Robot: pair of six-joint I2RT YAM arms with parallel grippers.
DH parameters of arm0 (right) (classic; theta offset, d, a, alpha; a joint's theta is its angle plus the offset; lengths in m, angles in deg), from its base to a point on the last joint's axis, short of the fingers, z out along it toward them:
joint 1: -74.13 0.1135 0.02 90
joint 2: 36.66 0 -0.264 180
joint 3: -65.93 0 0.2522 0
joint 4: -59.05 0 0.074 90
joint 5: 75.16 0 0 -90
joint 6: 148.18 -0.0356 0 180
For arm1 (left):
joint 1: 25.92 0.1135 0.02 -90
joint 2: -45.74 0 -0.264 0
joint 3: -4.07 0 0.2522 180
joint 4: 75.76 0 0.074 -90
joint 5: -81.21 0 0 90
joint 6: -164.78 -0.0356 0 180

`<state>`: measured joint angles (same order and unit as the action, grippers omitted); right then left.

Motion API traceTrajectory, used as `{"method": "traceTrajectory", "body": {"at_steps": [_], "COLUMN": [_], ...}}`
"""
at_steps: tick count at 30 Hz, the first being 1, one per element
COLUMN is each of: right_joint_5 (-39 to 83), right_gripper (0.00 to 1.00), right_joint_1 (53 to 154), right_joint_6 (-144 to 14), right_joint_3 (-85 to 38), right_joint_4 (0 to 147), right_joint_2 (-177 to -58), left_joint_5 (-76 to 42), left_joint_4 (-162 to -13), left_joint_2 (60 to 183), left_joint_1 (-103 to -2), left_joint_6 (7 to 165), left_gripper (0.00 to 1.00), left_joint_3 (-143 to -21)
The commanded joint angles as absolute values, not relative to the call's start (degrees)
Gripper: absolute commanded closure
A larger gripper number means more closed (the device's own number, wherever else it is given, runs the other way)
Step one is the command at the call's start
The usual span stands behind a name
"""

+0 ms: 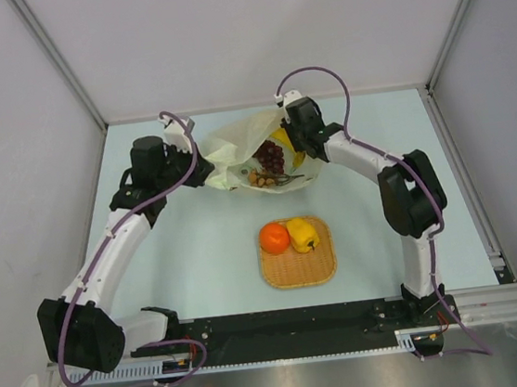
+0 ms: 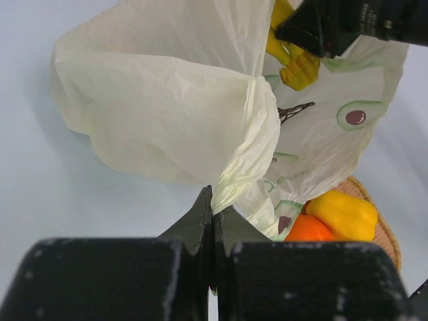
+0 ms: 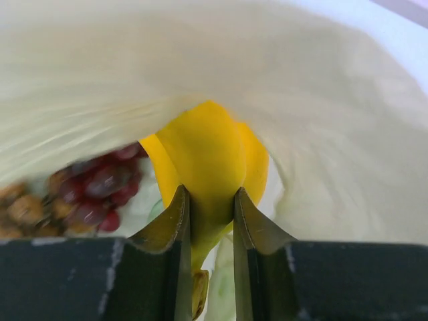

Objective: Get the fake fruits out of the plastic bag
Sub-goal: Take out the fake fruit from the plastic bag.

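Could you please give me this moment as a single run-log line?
left gripper: pinching plastic bag | right gripper: gripping banana bunch inside bag | orange, yellow pepper: on mat | grapes: in bag

Top camera looks down from behind both arms. All views share the crinkly pale yellow-green plastic bag (image 1: 221,151): left claw (image 2: 212,217) camera just outside, right claw (image 3: 207,210) camera inside, against glossy yellow plastic bananas (image 3: 207,147).

White arms (image 1: 116,256), black joints (image 1: 152,159) (purple cables (image 1: 319,68))
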<state>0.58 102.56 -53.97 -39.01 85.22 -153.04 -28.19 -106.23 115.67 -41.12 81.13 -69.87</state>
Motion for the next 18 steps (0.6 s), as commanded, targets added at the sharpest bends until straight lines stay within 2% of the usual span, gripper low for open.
{"method": "traceTrajectory", "body": {"at_steps": [1, 18], "right_joint_5": [5.1, 22.7], "right_gripper": [1.00, 1.00], "right_joint_1": [105.2, 109.8], "right_joint_6": [-53.3, -46.1], "right_joint_3": [-36.2, -27.1], "right_joint_4": [87.0, 90.6], "right_joint_2": [-145.6, -129.3], "left_joint_5": [-27.5, -26.5], "left_joint_4": [-102.3, -101.9], "left_joint_2": [115.4, 115.4], "left_joint_1": [-40.7, -40.7], "left_joint_6": [84.1, 84.1], "left_gripper": [1.00, 1.00], "left_joint_3": [-72.8, -73.9]}}
